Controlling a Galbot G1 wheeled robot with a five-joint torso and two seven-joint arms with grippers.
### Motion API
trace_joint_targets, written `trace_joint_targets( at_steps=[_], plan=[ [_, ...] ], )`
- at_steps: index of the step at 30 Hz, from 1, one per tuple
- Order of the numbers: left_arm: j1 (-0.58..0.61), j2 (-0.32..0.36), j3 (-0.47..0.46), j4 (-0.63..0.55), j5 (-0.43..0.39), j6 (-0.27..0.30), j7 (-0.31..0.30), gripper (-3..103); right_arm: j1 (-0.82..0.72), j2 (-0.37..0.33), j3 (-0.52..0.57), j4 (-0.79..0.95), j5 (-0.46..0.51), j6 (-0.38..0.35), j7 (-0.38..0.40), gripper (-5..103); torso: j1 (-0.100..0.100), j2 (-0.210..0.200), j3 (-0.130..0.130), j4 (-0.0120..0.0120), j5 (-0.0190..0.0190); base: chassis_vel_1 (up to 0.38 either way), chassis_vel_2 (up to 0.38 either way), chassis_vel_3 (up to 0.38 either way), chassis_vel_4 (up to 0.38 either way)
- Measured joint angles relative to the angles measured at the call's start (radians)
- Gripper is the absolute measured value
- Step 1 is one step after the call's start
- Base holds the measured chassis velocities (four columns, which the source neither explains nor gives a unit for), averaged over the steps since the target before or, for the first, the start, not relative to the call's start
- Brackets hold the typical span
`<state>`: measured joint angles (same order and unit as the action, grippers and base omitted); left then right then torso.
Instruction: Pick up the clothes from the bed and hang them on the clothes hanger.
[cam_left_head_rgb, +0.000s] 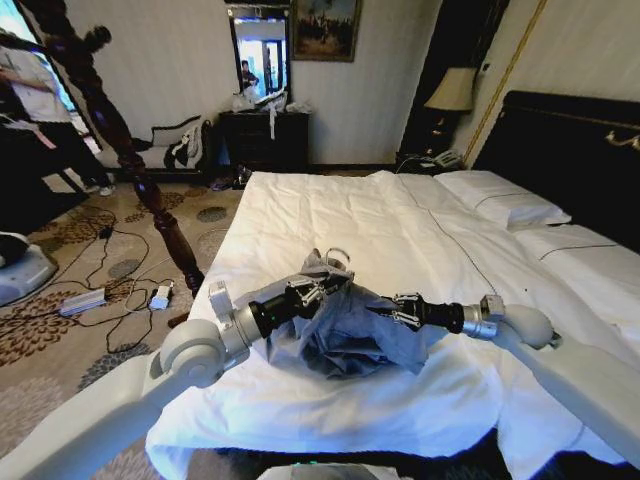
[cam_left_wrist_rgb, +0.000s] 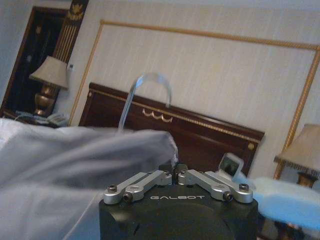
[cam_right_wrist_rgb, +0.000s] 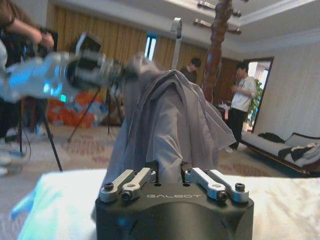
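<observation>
The grey-blue clothes (cam_left_head_rgb: 345, 340) lie bunched on the near middle of the white bed (cam_left_head_rgb: 400, 225). My left gripper (cam_left_head_rgb: 330, 283) is shut on the garment's upper edge and holds that part raised; the right wrist view shows this gripper (cam_right_wrist_rgb: 127, 67) with the cloth (cam_right_wrist_rgb: 175, 120) hanging from it. My right gripper (cam_left_head_rgb: 378, 311) reaches in from the right, shut on a fold lower down. In the left wrist view the cloth (cam_left_wrist_rgb: 60, 165) bulges beside the gripper body. The dark wooden clothes hanger (cam_left_head_rgb: 125, 150) stands on the carpet left of the bed, and its upper part rises behind the clothes in the right wrist view.
Pillows (cam_left_head_rgb: 500, 200) and a black headboard (cam_left_head_rgb: 570, 150) lie to the right. Cables and a power strip (cam_left_head_rgb: 85, 300) cross the patterned carpet near the hanger's foot. A dark dresser (cam_left_head_rgb: 265, 135) stands at the back wall. People stand far off in the room.
</observation>
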<state>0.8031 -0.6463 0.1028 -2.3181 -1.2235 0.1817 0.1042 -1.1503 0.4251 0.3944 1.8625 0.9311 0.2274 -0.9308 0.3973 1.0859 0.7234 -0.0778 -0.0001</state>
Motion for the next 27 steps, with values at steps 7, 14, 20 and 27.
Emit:
trace_joint_targets(
  at_steps=[7,14,20,27],
  plan=[
    [0.034,0.007,0.013,0.006,0.037,0.002,0.003,0,0.001,0.000,-0.001,0.025,0.089,-0.017,-0.004,18,0.000,0.000,0.000,-0.0001,0.0000,0.000,0.000,0.000,0.000],
    [0.045,0.014,0.013,-0.003,0.047,0.005,0.004,0,0.013,0.012,-0.012,0.033,0.115,-0.024,0.012,18,0.000,0.000,0.000,-0.0001,0.0002,0.000,0.000,0.000,0.000],
    [0.051,0.022,0.010,-0.005,0.057,0.006,0.003,0,0.013,0.023,-0.003,0.044,0.120,-0.026,0.021,18,0.000,0.000,0.000,0.0000,0.0000,0.000,0.000,0.000,0.000],
    [0.010,0.020,0.026,0.010,0.050,0.007,0.000,0,0.010,0.031,-0.003,0.037,0.102,-0.027,0.029,18,0.000,0.000,0.000,-0.0001,0.0001,0.000,0.000,0.000,0.000]
  ],
)
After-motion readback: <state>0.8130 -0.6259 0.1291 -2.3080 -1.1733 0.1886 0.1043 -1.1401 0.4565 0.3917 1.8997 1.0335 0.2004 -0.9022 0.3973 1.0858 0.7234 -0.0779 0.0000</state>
